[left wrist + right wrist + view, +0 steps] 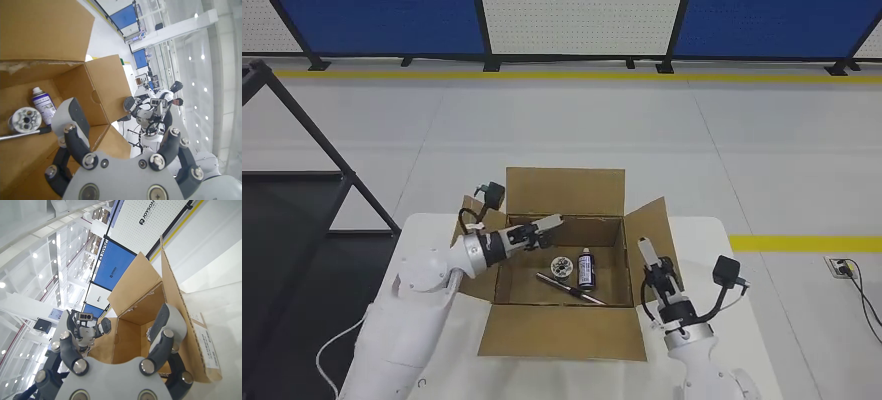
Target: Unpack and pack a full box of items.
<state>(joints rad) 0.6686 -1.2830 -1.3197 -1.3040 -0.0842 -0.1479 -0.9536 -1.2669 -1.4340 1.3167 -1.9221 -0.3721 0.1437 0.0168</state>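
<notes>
So, left gripper and right gripper gape wide, empty; spray can, centre of the top view, looks light, slick. I'd grab mid-body.

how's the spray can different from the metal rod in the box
The spray can is short and thick; the metal rod is long and thin. The spray can has a white cap and a purple label; the metal rod is bare silver with a dark middle. In the top view the metal rod lies at a slant, nearer the robot than the spray can. Both are inside the open cardboard box.
</notes>
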